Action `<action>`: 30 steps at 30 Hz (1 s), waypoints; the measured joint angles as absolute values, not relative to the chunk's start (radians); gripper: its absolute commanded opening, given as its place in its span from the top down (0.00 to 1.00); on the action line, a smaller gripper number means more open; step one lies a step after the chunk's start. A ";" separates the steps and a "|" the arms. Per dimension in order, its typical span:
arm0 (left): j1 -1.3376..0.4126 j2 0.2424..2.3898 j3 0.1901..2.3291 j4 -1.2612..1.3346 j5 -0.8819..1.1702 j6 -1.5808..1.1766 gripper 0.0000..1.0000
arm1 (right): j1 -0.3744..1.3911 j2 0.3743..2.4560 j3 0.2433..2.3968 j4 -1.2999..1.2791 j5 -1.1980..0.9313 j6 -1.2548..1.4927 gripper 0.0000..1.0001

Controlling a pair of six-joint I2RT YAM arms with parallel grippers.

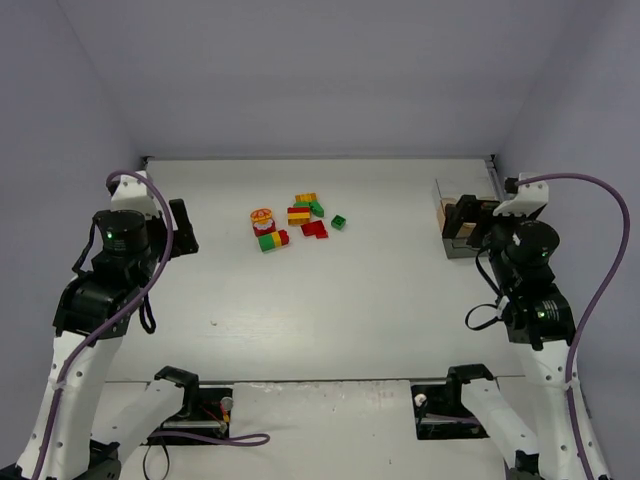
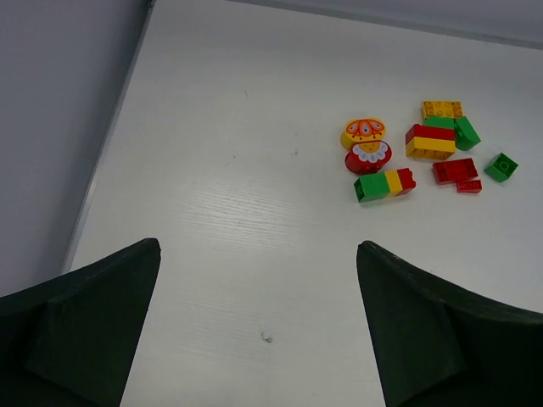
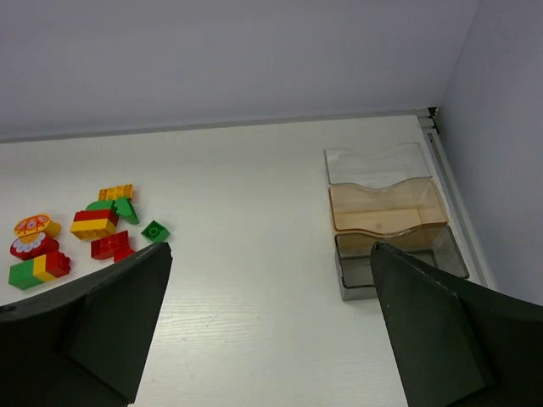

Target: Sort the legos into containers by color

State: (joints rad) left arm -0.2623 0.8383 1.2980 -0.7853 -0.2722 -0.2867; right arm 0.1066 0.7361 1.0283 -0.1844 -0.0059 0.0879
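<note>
Obs. from the bench side, both arms in view.

- Left gripper (image 1: 184,226) is hanging above the left part of the white table (image 1: 350,310), fingers spread wide, nothing between them. Its own camera is showing the gap (image 2: 259,250) over bare tabletop.
- Right gripper (image 1: 466,214) is hovering at the right side, close by the tray (image 1: 446,195); jaws likewise wide apart and holding nothing (image 3: 271,250).
- The legos (image 1: 295,222) are all lying loose in one cluster on the table, at the far middle, nearer the left arm and well apart from the tray.
- Cluster as the left wrist view is showing it:
  - round red-and-yellow piece (image 2: 366,144) at the left edge
  - green-yellow-red bar (image 2: 384,183) just below it
  - red-on-yellow stack (image 2: 430,142) to the right
  - orange brick (image 2: 442,108) at the far side
  - green brick (image 2: 462,132) touching the stack
  - red brick (image 2: 456,171) nearer the camera
  - single small green brick (image 2: 501,166) sitting slightly apart at the right
- The tray (image 3: 386,229) is standing against the table's right edge. Its three compartments run in a line: a clear one farthest, an amber one in the middle, a smoky grey one nearest.
- The right wrist camera is catching the same cluster (image 3: 85,229) far to its left.
</note>
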 measured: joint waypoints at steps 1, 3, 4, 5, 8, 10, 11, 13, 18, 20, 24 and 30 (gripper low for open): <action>-0.262 0.837 1.297 -0.785 -0.268 -0.290 0.08 | 0.107 0.737 1.028 -0.185 -0.010 0.085 0.00; -0.262 0.834 1.297 -0.785 -0.262 -0.294 0.08 | 0.107 0.741 1.028 -0.184 -0.016 0.085 0.00; -0.262 0.831 1.296 -0.785 -0.260 -0.296 0.08 | 0.107 0.746 1.028 -0.184 -0.018 0.085 0.00; -0.262 0.828 1.293 -0.785 -0.258 -0.299 0.08 | 0.107 0.754 1.028 -0.183 -0.024 0.086 0.00; -0.262 0.812 1.266 -0.781 -0.250 -0.308 0.08 | 0.107 0.796 1.028 -0.184 -0.051 0.097 0.00; -0.262 0.807 1.249 -0.782 -0.237 -0.318 0.08 | 0.107 0.843 1.029 -0.183 -0.077 0.109 0.00; -0.262 0.805 1.244 -0.784 -0.230 -0.323 0.07 | 0.107 0.875 1.033 -0.184 -0.096 0.113 0.00; -0.262 0.802 1.238 -0.786 -0.217 -0.333 0.08 | 0.108 0.944 1.047 -0.183 -0.134 0.123 0.00; -0.262 0.780 1.201 -0.795 -0.191 -0.356 0.08 | 0.172 1.230 1.132 -0.171 -0.186 0.144 0.26; -0.262 0.773 1.187 -0.818 -0.189 -0.360 0.07 | 0.233 1.337 1.163 -0.156 -0.175 0.147 0.28; -0.262 0.762 1.180 -0.861 -0.190 -0.368 0.08 | 0.332 1.573 1.263 -0.120 -0.173 0.139 0.26; -0.262 0.741 1.166 -0.890 -0.179 -0.381 0.08 | 0.367 1.871 1.428 -0.106 -0.160 0.105 0.22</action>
